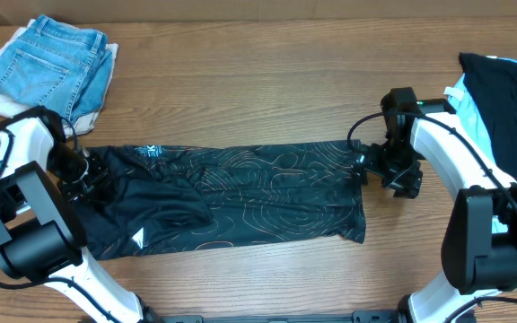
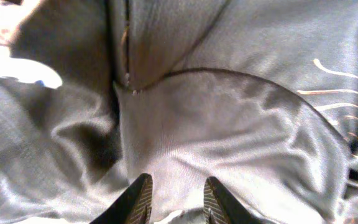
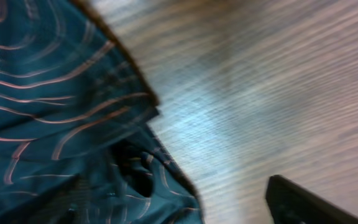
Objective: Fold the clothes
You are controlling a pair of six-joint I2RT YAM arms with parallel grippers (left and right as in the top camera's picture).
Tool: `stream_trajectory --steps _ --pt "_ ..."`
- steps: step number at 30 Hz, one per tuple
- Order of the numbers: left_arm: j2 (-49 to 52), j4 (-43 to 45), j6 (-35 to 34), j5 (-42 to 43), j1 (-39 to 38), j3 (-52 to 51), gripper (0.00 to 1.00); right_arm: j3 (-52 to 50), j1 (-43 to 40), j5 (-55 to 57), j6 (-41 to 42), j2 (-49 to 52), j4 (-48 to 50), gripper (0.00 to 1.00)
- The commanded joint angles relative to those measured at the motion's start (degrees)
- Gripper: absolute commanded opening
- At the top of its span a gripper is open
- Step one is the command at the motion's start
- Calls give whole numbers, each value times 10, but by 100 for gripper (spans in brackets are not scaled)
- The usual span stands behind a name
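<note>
The right pincer [image 1: 364, 167] gapes wide at the jersey's [image 1: 240, 193] right-of-frame edge. The left pincer [image 2: 178, 200] is slightly parted, perhaps snagging cloth. Lifting away could drag the fold crooked.

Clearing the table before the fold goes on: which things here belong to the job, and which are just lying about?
Job:
- patterned black jersey, lying mid-table

Lying about:
- blue jeans, far left corner
- plain black garment, right edge
</note>
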Motion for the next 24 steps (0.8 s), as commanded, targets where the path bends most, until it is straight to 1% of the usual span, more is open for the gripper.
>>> stream_trajectory --steps 1,5,7,9,10,12,17,24 --pt "6 -24 6 0 -2 43 32 12 -16 -50 -59 2 17 100" --pt "5 -71 19 4 -23 94 35 12 -49 -151 -141 2 43 100" --pt "5 -87 31 21 -38 112 43 11 -69 -176 -168 2 46 100" --pt "5 -99 42 35 -57 126 56 10 -88 -179 -176 2 46 100" --pt "5 -101 44 41 -66 130 68 10 -100 -184 -184 2 46 100" --pt "5 -101 57 58 -86 133 99 9 -125 -219 -207 3 50 100" --pt "5 -101 60 61 -116 133 100 -3 -148 -296 -269 5 57 100" --pt "5 -102 59 61 -132 133 100 -57 -148 -321 -275 5 96 100"
